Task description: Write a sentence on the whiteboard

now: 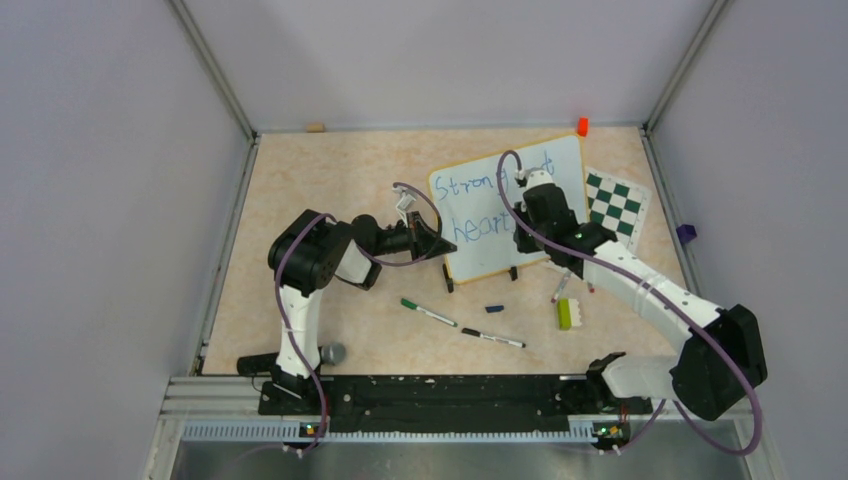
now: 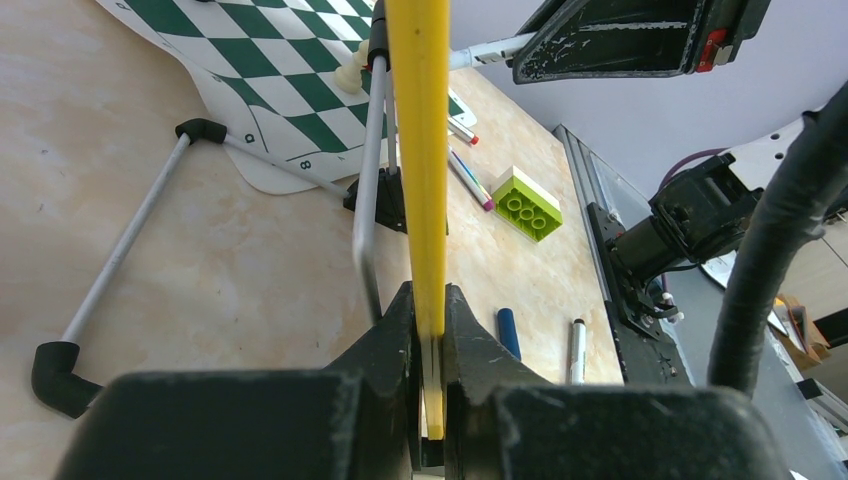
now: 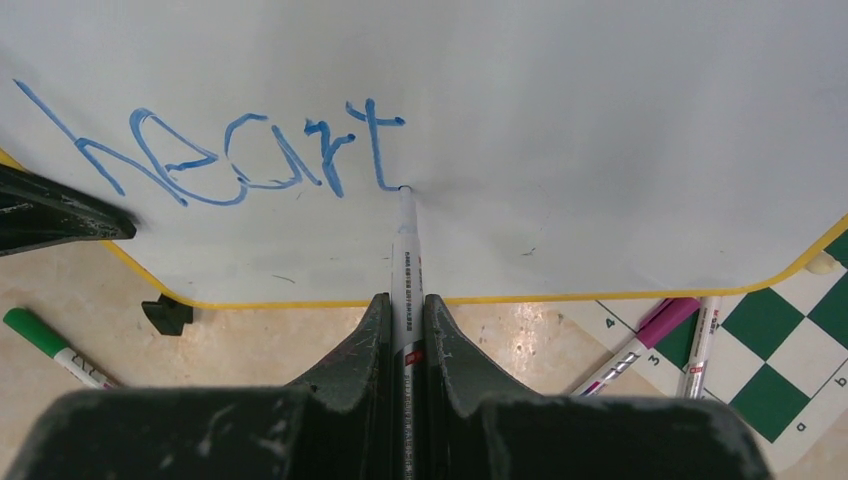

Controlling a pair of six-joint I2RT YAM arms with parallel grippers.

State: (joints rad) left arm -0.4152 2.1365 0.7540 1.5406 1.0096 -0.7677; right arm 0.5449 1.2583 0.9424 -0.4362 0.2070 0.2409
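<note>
We judge the whiteboard [image 3: 620, 120] light and tippy; the left gripper [image 2: 428, 305] clamps its edge. The right gripper [image 3: 405, 308] pinches the marker [image 3: 406, 240].

Enclosed on three sides by plain pale lilac walls [image 1: 100, 200]; joined at back corners by slanting aluminium struts [image 1: 215, 70]. Floored with beige mottled tabletop [image 1: 320, 200]. Lit evenly, softly.

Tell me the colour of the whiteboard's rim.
Yellow, seen best in the left wrist view, which looks along the edge of the whiteboard.
</note>
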